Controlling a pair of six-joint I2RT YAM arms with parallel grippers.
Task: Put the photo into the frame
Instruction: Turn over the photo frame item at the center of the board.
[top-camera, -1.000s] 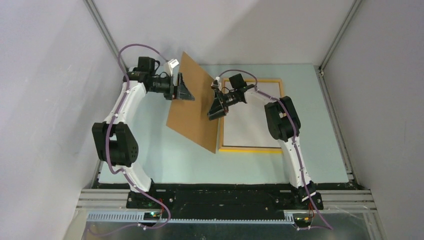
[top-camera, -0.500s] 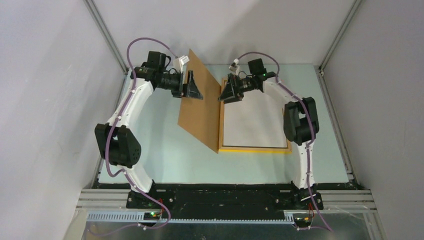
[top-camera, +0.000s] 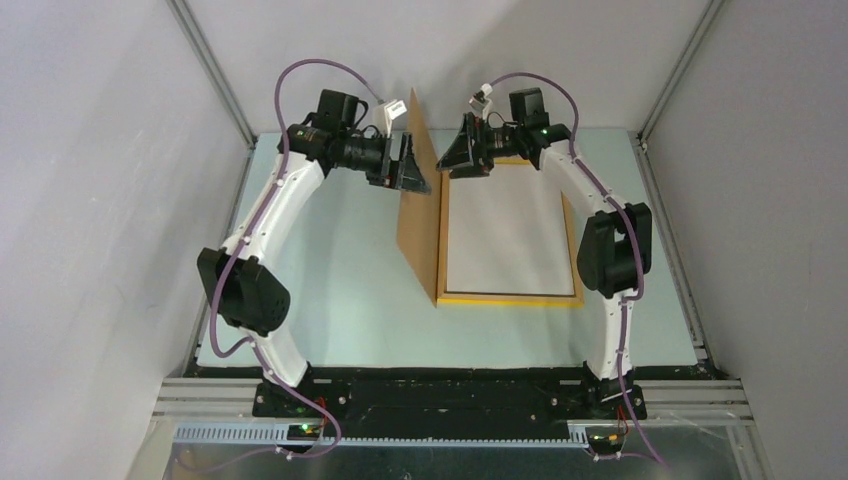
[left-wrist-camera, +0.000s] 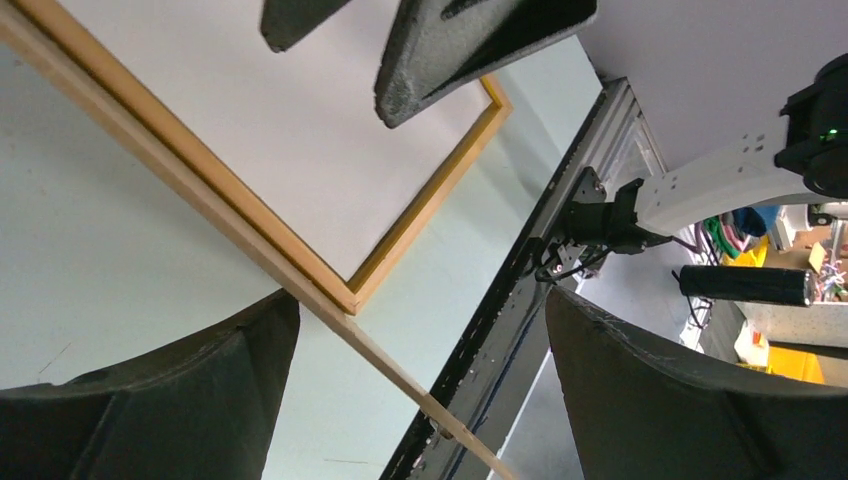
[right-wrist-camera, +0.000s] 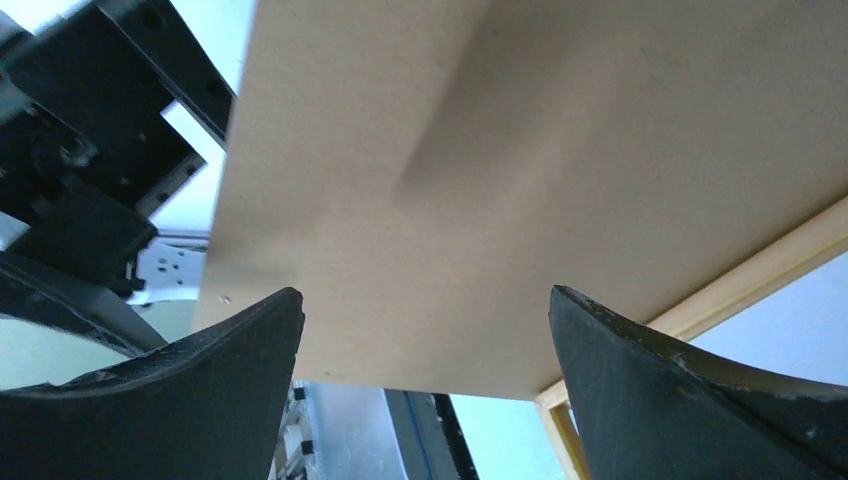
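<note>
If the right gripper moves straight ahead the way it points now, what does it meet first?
Most likely the brown backing board, standing on edge beside the frame: it fills the view between the open fingers of the right gripper. How near it is, I cannot tell.

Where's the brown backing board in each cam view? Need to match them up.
Top external: backing board stands on edge, centre, along the left side of the frame.
Left wrist: backing board seen edge-on, thin diagonal strip toward bottom centre.
Right wrist: backing board fills the upper picture.
Shared landmark: the frame's yellow-orange rail, in all three.
</note>
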